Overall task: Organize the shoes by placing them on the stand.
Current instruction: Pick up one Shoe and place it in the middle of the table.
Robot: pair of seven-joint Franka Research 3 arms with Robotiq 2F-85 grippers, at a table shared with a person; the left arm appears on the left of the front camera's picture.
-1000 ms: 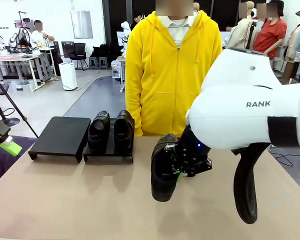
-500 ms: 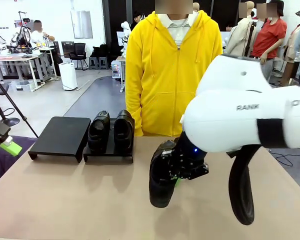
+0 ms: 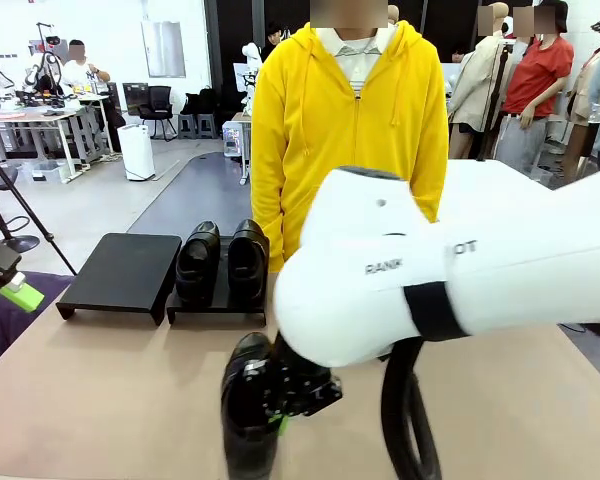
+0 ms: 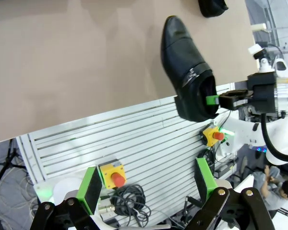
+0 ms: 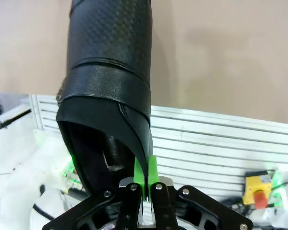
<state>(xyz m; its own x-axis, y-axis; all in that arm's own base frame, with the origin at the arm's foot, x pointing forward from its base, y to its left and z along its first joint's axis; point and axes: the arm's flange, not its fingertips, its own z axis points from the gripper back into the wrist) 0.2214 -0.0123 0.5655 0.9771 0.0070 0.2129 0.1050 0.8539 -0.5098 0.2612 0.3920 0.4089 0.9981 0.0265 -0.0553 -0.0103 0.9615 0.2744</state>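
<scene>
Two shoes (image 3: 223, 262) sit side by side on the loaded stand (image 3: 215, 308), upper left of the front view; bare stand (image 3: 120, 268) just left of it. Step in hand: carrying a third shoe (image 3: 246, 420), lower centre of that frame, well apart from both stands. Right gripper (image 5: 145, 176) clamped on its collar wall, seen close in the right wrist view. Left gripper (image 4: 146, 184) spread wide, holding nothing. Next, my guess: lower the shoe to the table about here, let go. Left wrist view adds the shoe's side profile over the table (image 4: 62, 72) edge, plus a dark cropped thing (image 4: 212, 5) at top, maybe the fourth shoe, can't tell.
</scene>
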